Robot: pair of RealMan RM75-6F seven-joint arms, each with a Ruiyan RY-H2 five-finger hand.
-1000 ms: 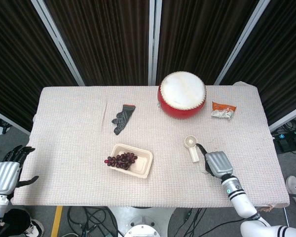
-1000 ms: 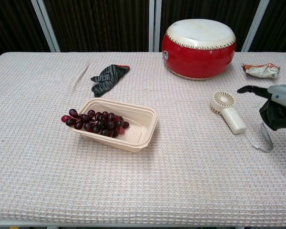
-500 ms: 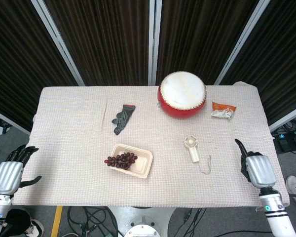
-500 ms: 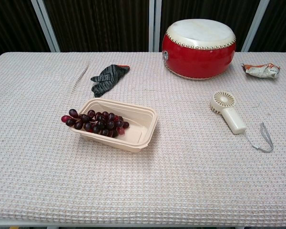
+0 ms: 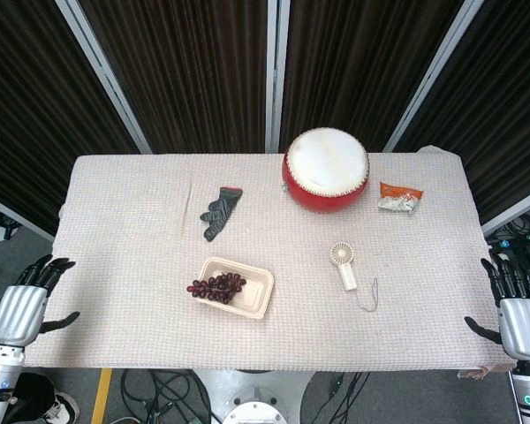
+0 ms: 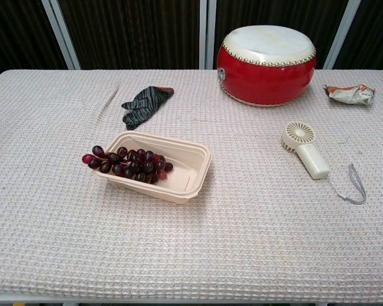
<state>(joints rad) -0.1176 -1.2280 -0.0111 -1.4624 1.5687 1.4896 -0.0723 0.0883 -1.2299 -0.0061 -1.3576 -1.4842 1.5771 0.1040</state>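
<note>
The right hand [image 5: 520, 311] has pulled back off the counter's [image 5: 124, 265] right edge, fingers spread and empty, leaving the handheld fan [image 5: 344, 264] lying free; the left hand [image 5: 21, 311] seems equally open.

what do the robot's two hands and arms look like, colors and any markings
Both show only in the head view, at the table's two ends. The left hand and the right hand each have a ribbed silver-grey back plate and black fingers. Below each sits a white wrist section; the right one carries a small teal ring mark. No cables on the arms can be made out.
</note>
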